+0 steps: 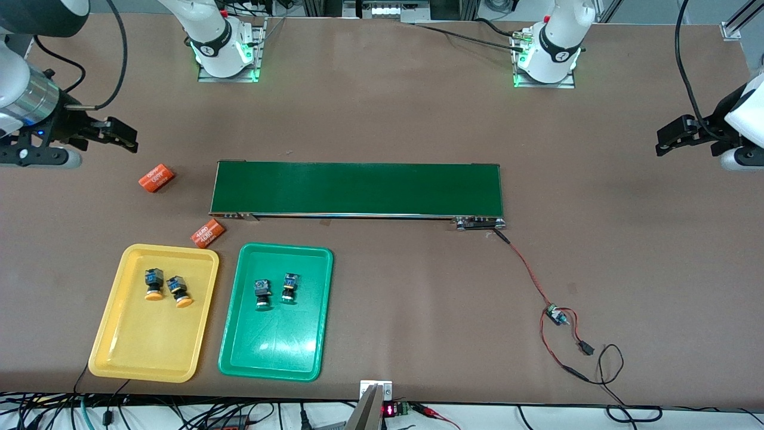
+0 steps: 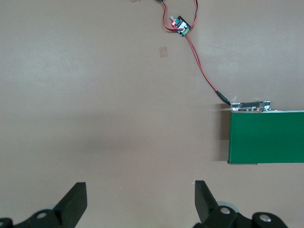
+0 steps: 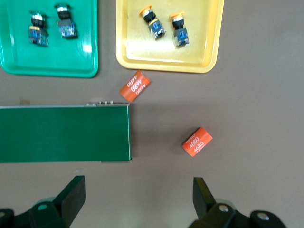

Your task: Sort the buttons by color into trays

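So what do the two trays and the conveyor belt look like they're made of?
Yellow tray and green tray: probably glossy molded plastic, given the bright glare and rounded rims. Conveyor belt: seemingly matte dark-green rubber or PVC, in a silvery metal-looking frame.

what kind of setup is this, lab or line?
Likely a robotics lab bench, not a production line: a short dark-green conveyor belt with loose red wiring on a brown table, and cable clutter along the table's edge.

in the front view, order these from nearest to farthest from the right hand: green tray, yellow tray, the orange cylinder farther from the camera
1. Orange cylinder, just below the open right hand, beside the conveyor belt's end.
2. Yellow tray, at the table's front edge.
3. Green tray, beside the yellow one, toward the left arm's end.
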You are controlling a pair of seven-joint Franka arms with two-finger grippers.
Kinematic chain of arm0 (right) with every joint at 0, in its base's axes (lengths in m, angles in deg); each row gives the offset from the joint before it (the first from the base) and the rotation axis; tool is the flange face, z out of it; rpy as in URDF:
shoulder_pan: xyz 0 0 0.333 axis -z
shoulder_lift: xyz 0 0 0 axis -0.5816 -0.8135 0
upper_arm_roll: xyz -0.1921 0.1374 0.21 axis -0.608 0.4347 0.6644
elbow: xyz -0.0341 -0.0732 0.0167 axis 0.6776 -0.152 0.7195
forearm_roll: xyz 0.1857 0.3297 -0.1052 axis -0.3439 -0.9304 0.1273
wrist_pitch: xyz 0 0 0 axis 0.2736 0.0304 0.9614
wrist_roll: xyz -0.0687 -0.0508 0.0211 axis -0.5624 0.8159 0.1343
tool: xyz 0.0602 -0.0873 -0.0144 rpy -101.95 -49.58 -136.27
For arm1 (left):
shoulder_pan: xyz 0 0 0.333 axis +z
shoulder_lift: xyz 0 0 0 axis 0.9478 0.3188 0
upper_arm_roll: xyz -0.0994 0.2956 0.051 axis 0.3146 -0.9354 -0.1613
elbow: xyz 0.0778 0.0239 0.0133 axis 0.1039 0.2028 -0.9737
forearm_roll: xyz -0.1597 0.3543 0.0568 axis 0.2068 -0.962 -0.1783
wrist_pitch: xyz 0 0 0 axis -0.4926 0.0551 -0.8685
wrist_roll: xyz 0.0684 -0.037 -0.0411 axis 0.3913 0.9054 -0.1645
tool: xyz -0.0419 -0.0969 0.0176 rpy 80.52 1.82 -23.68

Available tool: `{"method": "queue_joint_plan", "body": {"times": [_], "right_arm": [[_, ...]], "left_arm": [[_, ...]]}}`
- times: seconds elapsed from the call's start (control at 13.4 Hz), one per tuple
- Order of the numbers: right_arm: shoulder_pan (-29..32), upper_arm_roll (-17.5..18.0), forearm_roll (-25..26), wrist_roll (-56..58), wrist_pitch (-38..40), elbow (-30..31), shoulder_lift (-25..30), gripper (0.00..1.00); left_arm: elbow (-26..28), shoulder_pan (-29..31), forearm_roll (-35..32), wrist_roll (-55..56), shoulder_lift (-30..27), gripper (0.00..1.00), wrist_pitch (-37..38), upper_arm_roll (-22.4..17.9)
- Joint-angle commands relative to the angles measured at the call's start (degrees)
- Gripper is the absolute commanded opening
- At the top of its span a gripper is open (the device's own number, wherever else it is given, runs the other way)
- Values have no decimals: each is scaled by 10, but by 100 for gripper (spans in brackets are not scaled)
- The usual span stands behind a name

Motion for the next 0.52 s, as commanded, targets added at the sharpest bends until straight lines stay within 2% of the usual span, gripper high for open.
{"method": "queue_joint_plan", "body": {"times": [0.0,0.22,0.45], "right_arm": [[11,-7,-16,1,2,-36,-22,100],[6,-72,-71,6,3,-41,-26,100],[4,-76,-62,6,7,-45,-21,100]], "left_arm": [[-11,1,8,1,0,100,12,-1],[-11,1,8,1,0,100,12,-1],[-11,1,8,1,0,100,12,-1]]}}
